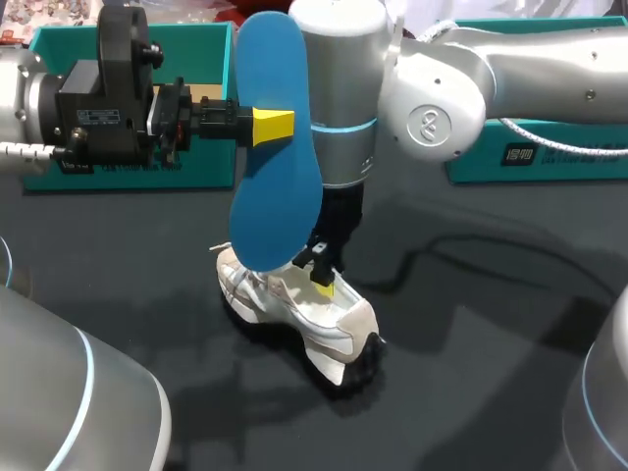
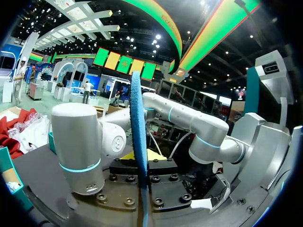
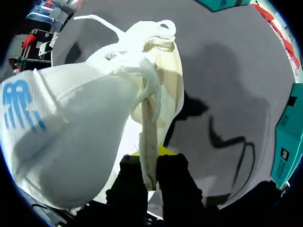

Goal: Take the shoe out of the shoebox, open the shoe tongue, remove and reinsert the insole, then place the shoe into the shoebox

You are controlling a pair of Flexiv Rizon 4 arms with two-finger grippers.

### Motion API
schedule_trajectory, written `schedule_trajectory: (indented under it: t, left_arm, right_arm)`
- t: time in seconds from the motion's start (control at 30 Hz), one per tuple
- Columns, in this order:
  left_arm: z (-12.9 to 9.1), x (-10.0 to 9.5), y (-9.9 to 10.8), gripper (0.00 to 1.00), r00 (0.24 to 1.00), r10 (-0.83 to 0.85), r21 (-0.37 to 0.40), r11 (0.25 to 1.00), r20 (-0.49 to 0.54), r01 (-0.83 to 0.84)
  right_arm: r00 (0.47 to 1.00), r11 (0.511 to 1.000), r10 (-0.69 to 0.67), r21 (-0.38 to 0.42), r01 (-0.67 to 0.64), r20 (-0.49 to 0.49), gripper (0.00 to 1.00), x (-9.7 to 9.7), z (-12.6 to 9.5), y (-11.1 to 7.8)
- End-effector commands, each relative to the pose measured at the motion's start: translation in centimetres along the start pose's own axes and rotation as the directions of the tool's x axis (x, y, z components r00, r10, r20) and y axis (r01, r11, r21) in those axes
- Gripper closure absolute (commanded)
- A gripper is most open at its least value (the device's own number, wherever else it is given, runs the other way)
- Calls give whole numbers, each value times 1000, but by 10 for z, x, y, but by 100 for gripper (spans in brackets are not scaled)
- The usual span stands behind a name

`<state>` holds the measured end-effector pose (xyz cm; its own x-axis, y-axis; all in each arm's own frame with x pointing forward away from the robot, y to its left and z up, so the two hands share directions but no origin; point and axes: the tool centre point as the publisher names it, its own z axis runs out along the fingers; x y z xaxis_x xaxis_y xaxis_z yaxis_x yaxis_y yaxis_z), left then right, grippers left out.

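Dark tabletop [image 1: 491, 324]: right hand [image 1: 322, 283] pinches white laced sneaker [image 1: 294, 306]; left hand's [image 1: 270, 126] edge-gripped blue foam insole [image 1: 277, 186] could twist loose.

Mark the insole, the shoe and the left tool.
insole [image 1: 280, 206]: head view, middle of its blue face.
shoe [image 1: 339, 316]: head view, white side wall near the heel.
left tool [image 1: 272, 126]: head view, yellow fingertip clamped against the insole.

Insole [image 1: 278, 147] above shoe [image 1: 294, 304], shoebox [image 1: 196, 59] behind

matt blue foam insole [image 1: 280, 196], wht cloth shoe [image 1: 339, 319], matt dk table [image 1: 491, 324]
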<state>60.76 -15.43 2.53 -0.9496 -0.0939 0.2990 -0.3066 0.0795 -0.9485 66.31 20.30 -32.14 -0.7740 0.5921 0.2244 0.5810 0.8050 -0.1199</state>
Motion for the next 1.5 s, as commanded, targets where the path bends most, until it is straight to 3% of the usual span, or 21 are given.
schedule_trajectory:
  t: [0.03, 0.4, 0.67, 0.77, 1.1, 1.33, 1.5]
  left_arm:
    - [1, 0, 0, 100, 1000, 0, -1, 1000, -1, 0]
    - [1, 0, 0, 100, 1000, 0, -1, 1000, -1, 0]
    - [1, 0, 0, 100, 1000, 0, -1, 1000, -1, 0]
    - [1, 0, 0, 100, 1000, 0, -1, 1000, -1, 0]
    - [1, 0, 0, 100, 1000, 0, -1, 1000, -1, 0]
    - [1, 0, 0, 100, 1000, 0, -1, 1000, -1, 0]
    - [1, 0, 0, 100, 1000, 0, -1, 1000, -1, 0]
  right_arm:
    - [1000, 1000, 1, 18, -1, 2, 100, 0, -2, 6]
    - [997, 997, 77, -7, -77, -2, 100, 1, -3, 11]
    - [973, 971, 226, -91, -223, 34, 100, 11, -6, -1]
    - [954, 942, 297, -171, -287, 35, 100, 13, -5, -9]
    - [954, 942, 297, -171, -287, 35, 100, 13, -5, -9]
    - [846, 826, 532, -197, -528, -34, 100, 8, -9, -14]
    - [784, 765, 618, -189, -616, -54, 100, 6, -10, -18]
